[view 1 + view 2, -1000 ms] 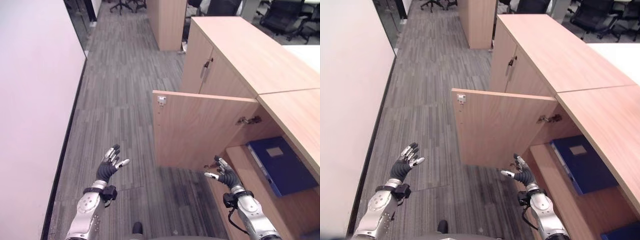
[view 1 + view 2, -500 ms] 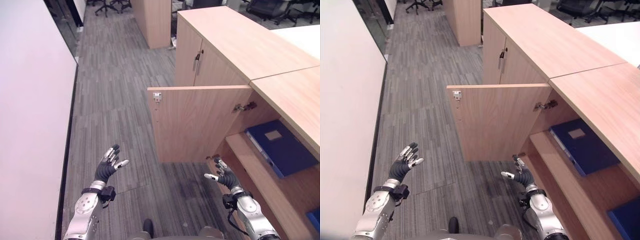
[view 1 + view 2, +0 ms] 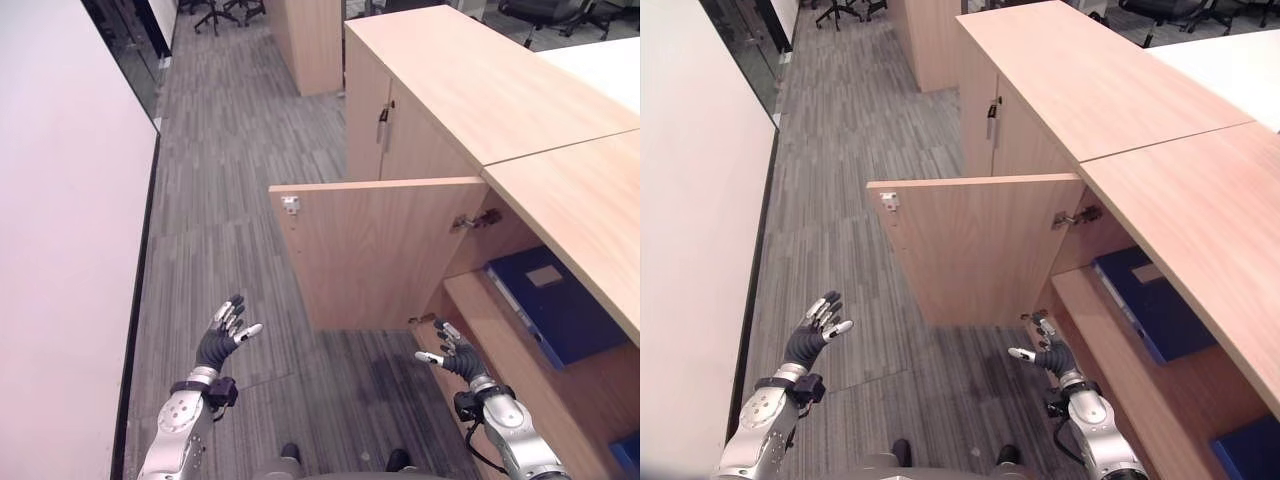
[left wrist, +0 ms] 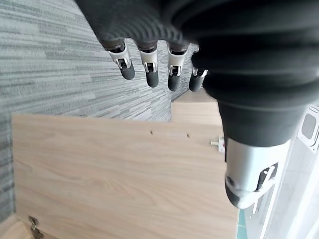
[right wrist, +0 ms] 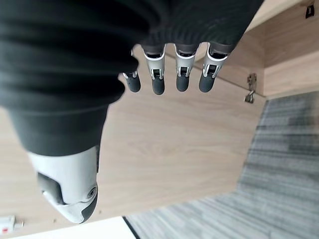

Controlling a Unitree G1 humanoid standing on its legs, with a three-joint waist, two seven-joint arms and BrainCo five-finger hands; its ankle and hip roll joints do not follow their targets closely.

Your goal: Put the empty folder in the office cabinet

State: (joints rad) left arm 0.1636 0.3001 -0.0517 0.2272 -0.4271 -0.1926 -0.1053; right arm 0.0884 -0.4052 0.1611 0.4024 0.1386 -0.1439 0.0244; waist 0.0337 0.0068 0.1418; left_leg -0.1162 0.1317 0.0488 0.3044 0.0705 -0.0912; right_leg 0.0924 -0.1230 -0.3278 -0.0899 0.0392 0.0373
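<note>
Office cabinet (image 3: 470, 90) with door (image 3: 380, 250) swung open, just ahead of right hand (image 3: 455, 358). Blue folder (image 3: 555, 305) lies flat on shelf inside, ahead-right of right hand, long axis running away from it. Right hand nearer; left hand (image 3: 222, 337) well apart over carpet. Both hands spread, holding nothing.

wooden cabinet shelf (image 3: 500, 330), blue folder (image 3: 555, 310) lying flat
</note>
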